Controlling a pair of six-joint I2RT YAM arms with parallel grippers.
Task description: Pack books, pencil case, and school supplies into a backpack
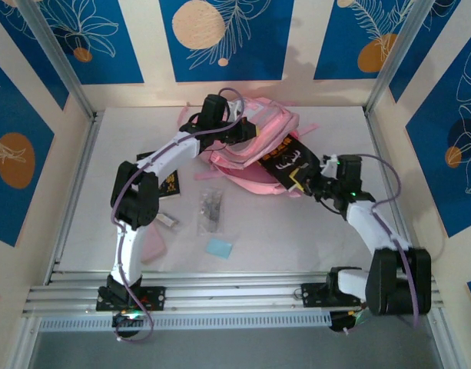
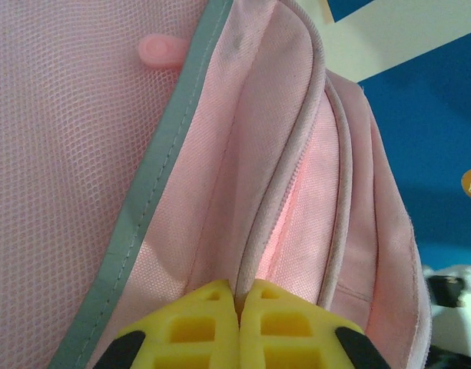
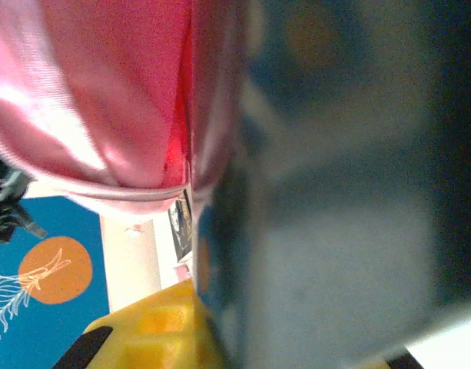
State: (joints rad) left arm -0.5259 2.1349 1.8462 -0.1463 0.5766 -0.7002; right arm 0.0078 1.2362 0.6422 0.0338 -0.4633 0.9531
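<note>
tension matters. left pincer [image 2: 237,298], clenched on the backpack [image 1: 270,127] rim, should hold the mouth wide. right pincer [image 1: 313,184], grasping a book [image 1: 283,160], should angle it flat into that gap.

Looks like a robot lab cell: white tabletop [image 1: 296,246] inside alu. frame posts [image 1: 58,65], printed blue wall panels [image 1: 250,54], left arm [image 1: 126,254] & right arm [image 1: 369,227] bolted on rails [image 1: 235,296].

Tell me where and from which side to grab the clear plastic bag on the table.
Come straight down on the clear plastic bag and pinch across its narrow width, mid-length. It lies flat on the table, long side running front to back, so no edge stands up for a sideways approach; closing across the short way should bunch the film.
</note>
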